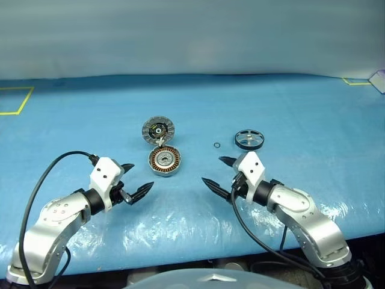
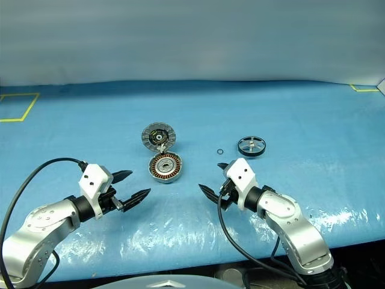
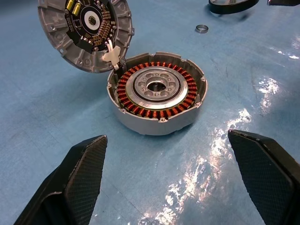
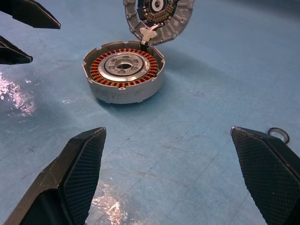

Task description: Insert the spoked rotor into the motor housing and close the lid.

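1. Now we see the housing (image 1: 165, 162) flat on the table (image 1: 301, 108), windings up, its lid (image 1: 157, 130) open behind it.
2. We see the rotor (image 1: 249, 139) flat, far right.
3. Our left gripper (image 1: 136, 180) and right gripper (image 1: 219, 171) gape wide, empty, flanking the housing.

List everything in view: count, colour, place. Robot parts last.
motor housing: 1, silver-grey with copper windings, open, centre of the table between the grippers
lid: 1, grey ribbed with dark centre, lying open behind the housing, joined at its edge
spoked rotor: 1, black rim with silver spokes, flat on the table, right of the housing
small ring: 1, silver-grey, between housing and rotor
table cover: 1, blue, glossy near the front edge
tape marks: yellow, far left and far right corners
left gripper: 1, black fingers, open, empty, left of the housing
right gripper: 1, black fingers, open, empty, right of the housing
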You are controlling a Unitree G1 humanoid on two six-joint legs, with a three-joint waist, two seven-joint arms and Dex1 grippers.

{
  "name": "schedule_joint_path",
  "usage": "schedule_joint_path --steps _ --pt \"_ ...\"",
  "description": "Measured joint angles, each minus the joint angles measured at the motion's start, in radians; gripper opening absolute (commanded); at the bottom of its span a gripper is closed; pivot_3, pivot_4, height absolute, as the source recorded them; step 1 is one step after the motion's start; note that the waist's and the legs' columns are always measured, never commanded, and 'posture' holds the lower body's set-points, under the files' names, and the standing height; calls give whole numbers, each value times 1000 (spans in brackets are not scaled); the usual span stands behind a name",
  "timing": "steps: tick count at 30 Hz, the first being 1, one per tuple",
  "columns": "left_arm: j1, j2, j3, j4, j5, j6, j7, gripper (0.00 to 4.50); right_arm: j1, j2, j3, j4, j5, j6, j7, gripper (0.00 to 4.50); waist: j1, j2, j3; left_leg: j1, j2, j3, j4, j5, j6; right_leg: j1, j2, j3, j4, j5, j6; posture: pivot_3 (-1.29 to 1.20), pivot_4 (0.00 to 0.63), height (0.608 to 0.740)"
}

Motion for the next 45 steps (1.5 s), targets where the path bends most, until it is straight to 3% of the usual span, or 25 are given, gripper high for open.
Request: schedule_joint_path --steps 5,11,16,22,31,45 --pt "7 -15 2 3 0 -2 1 4488 -66 -104 47 -2 -17 85 54 4485 -2 1 0 0 0 1 0 0 0 0 0 0 0 0 0 0 150 740" --pt "38 -62 3 45 33 -73 8 4488 -329 -224 230 42 -99 116 236 4485 -8 0 2 1 1 1 1 0 0 0 0 -1 1 0 0 0 150 740" --pt "105 -100 -12 70 116 -210 24 4488 -643 -153 420 214 -217 43 405 4485 -10 0 2 0 1 1 0 0 0 0 0 -1 0 1 0 0 150 740" --pt "186 -163 -7 80 159 -358 37 4488 -850 20 578 448 -336 -97 516 4485 -6 0 2 -1 0 0 0 0 0 -1 -1 -1 -1 5 -2 0 150 740" --pt "320 -209 -8 80 178 -466 36 4488 -917 146 623 704 -458 -257 568 4485 -6 1 3 -1 0 0 0 0 0 -2 0 -1 0 5 -3 0 150 740" --pt "320 -214 -6 80 179 -505 42 4488 -919 216 611 833 -514 -313 601 4485 -16 2 4 0 0 0 0 0 -1 -2 0 -1 1 5 -2 0 150 740"
